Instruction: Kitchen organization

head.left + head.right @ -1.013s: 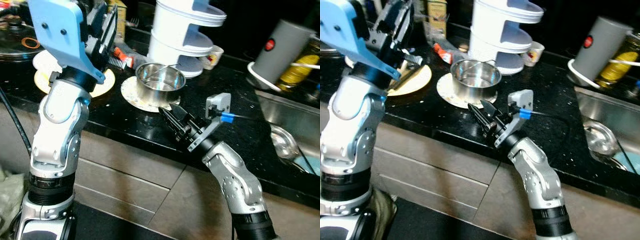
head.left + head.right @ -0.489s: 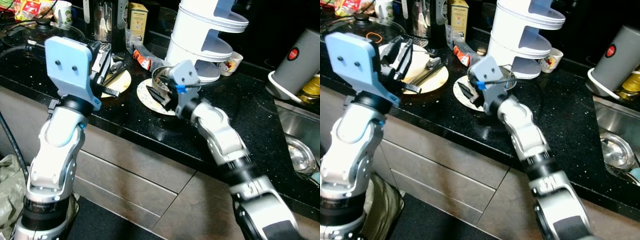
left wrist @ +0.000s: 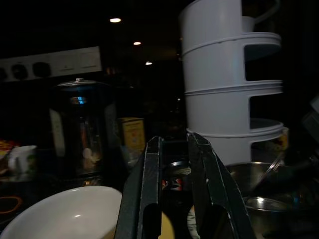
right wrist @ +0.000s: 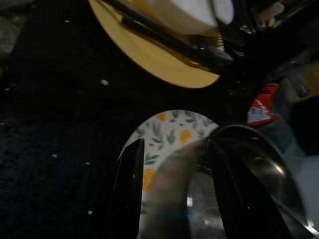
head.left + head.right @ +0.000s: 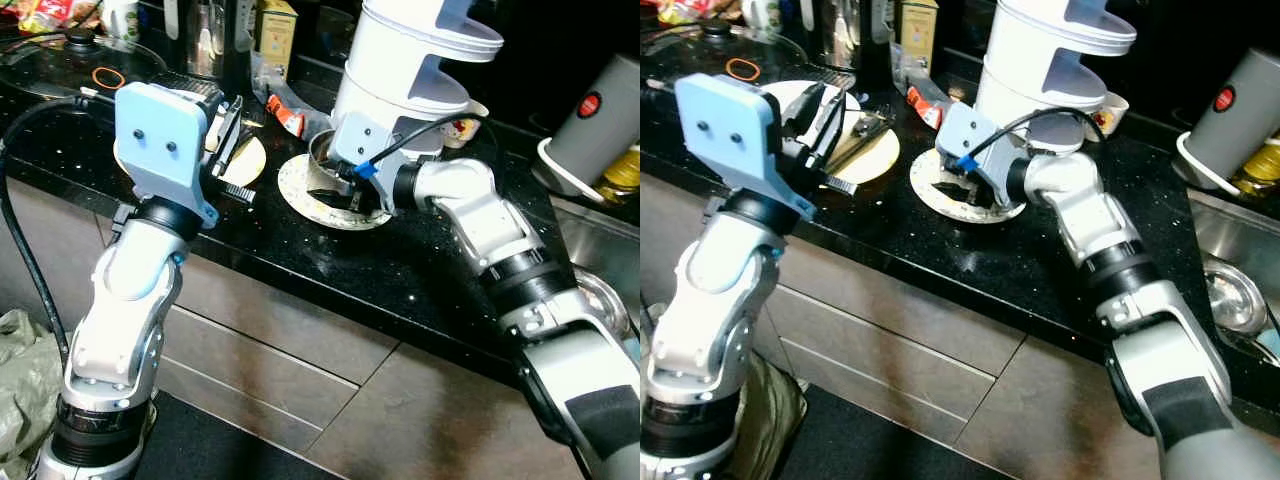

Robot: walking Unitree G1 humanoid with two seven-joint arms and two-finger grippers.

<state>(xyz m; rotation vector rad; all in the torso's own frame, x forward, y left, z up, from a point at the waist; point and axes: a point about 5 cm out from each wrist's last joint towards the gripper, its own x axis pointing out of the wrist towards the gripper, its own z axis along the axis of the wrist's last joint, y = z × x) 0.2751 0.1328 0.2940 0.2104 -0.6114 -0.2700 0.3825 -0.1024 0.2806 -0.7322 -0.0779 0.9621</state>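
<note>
The right gripper (image 4: 172,194) stands open astride the near wall of the steel bowl (image 4: 249,169), which sits on the patterned plate (image 5: 330,200) beside the white rack (image 5: 420,70). To grip well, I judge it should seat deeper over the rim before closing, then lift straight so the plate stays put. The left gripper (image 3: 174,189) hovers, narrow and empty, over the yellow plate (image 5: 865,150).

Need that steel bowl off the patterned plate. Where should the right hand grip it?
Pinch the steel bowl at its thin near rim, coming from the counter-edge side. The right hand is already open astride that wall, and the white tiered rack blocks the far side.
</note>
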